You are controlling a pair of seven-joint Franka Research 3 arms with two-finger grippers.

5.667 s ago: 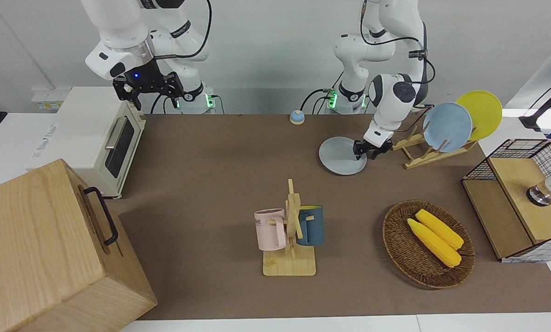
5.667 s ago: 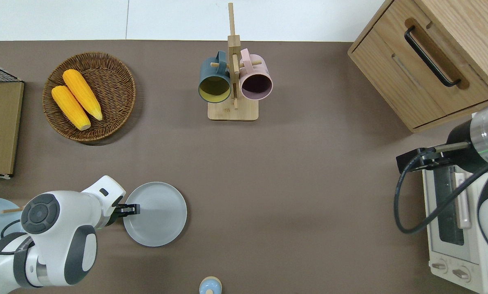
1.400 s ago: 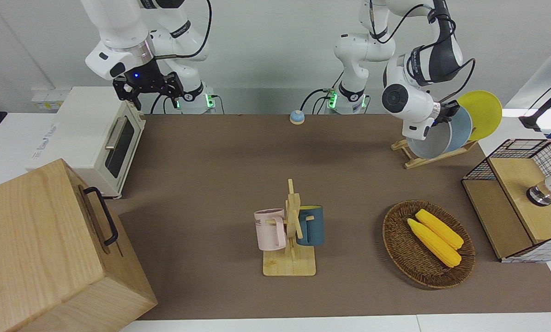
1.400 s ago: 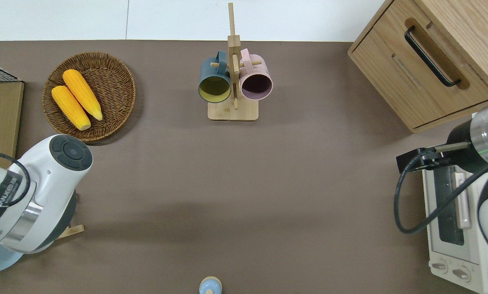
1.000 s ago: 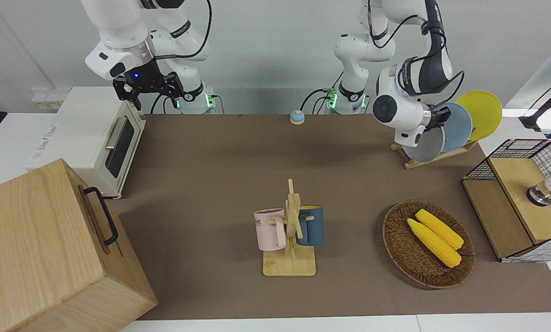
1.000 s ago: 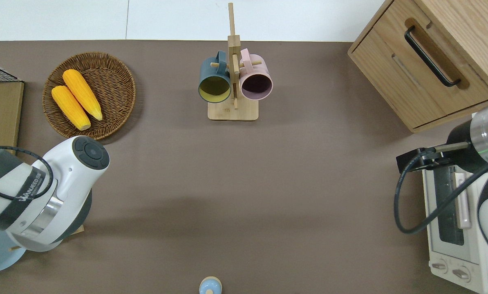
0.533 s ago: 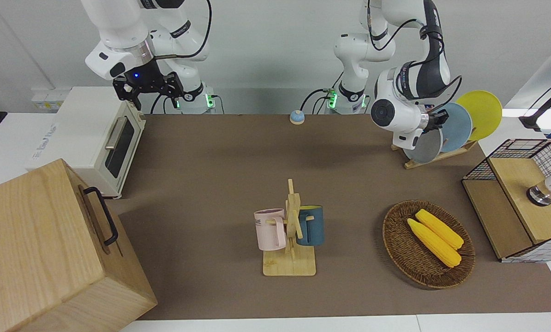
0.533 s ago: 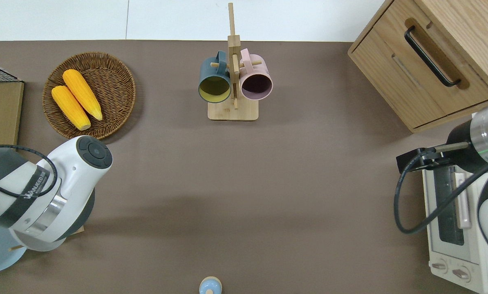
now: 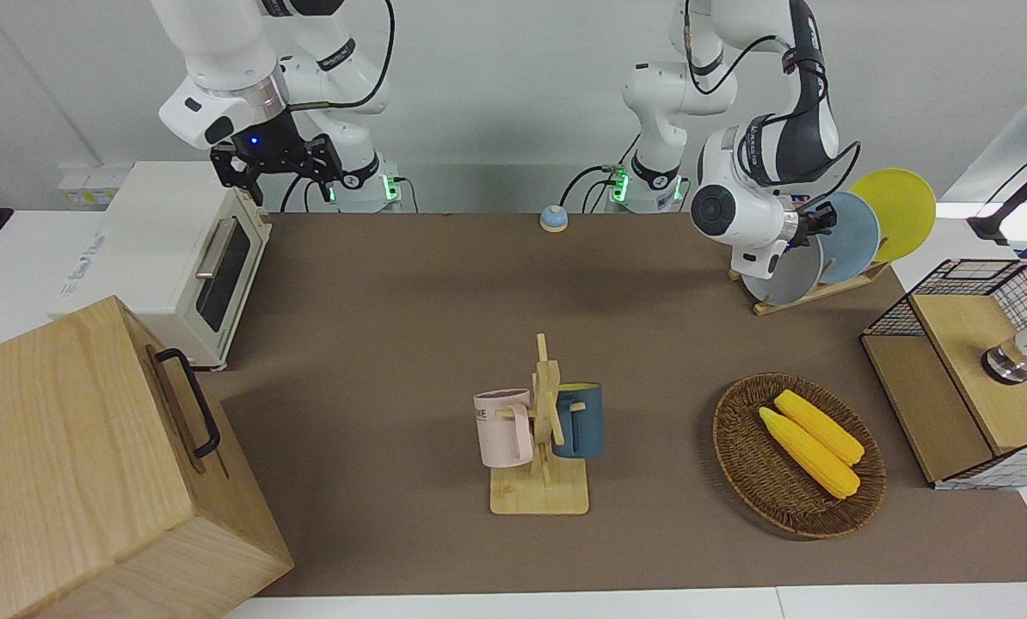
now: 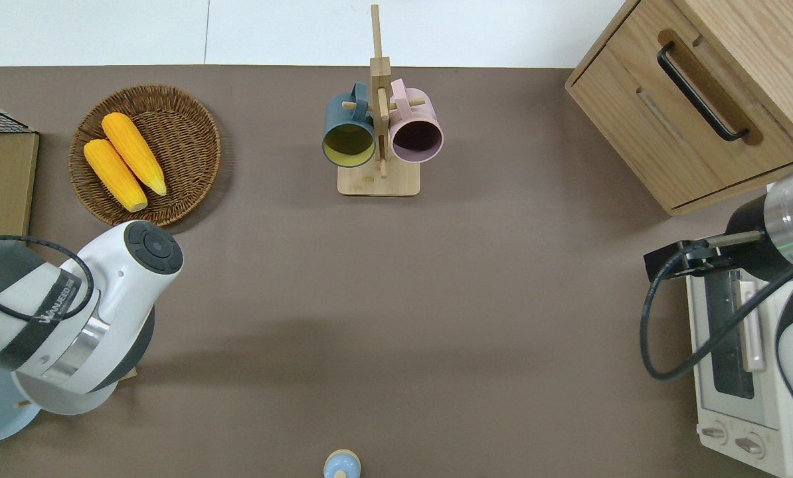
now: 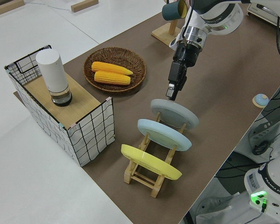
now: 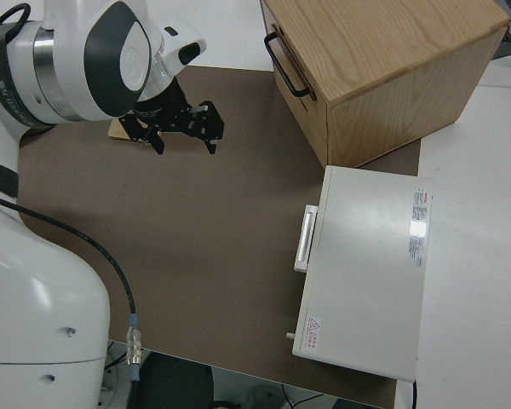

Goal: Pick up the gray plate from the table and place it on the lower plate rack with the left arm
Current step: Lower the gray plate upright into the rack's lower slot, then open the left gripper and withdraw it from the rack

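Note:
The gray plate (image 9: pixel 787 277) stands tilted in the lowest slot of the lower plate rack (image 9: pixel 810 294), at the left arm's end of the table (image 9: pixel 410 292). The side view shows the plate (image 11: pixel 177 114) leaning on the rack's pegs (image 11: pixel 144 175). My left gripper (image 9: pixel 806 225) is at the plate's upper rim and opening to let go of it, as the side view shows too (image 11: pixel 171 95). In the overhead view the arm hides nearly all of the plate (image 10: pixel 71 401). My right gripper (image 9: pixel 277 168) is parked and open (image 12: pixel 183 132).
A light blue plate (image 9: pixel 851 245) and a yellow plate (image 9: pixel 900 211) fill the rack's higher slots. A corn basket (image 9: pixel 797 451) and wire crate (image 9: pixel 969 370) stand farther out. A mug stand (image 9: pixel 541 430), bell (image 9: pixel 553 218), toaster oven (image 9: pixel 178 258) and wooden cabinet (image 9: pixel 83 464) stand elsewhere.
My left gripper lifted the gray plate off the table, tipped it on edge and lowered it into the rack's lowest slot. In the last half second it barely moved. The right arm stayed still.

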